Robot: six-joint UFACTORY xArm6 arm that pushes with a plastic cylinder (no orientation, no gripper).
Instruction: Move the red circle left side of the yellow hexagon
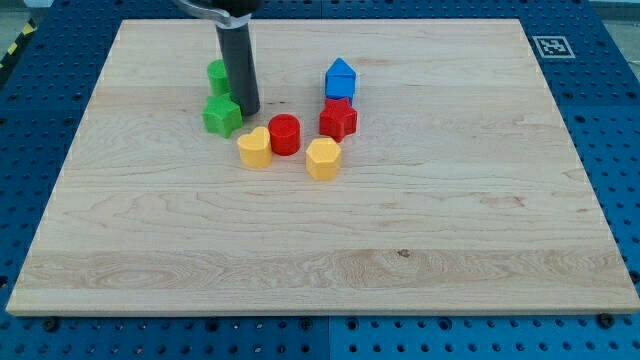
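The red circle [284, 134] stands near the board's middle top, between a yellow heart-like block [255, 148] on its left and the yellow hexagon [323, 158] to its lower right. It touches or nearly touches the yellow heart. My tip [248, 110] is at the end of the dark rod, just right of the green star-like block [221, 115] and up-left of the red circle, apart from it.
A second green block [216, 75] sits behind the rod to the left, partly hidden. A red star-like block [338, 118] and a blue house-shaped block [340, 79] stand right of the red circle. The wooden board [320, 250] lies on a blue perforated table.
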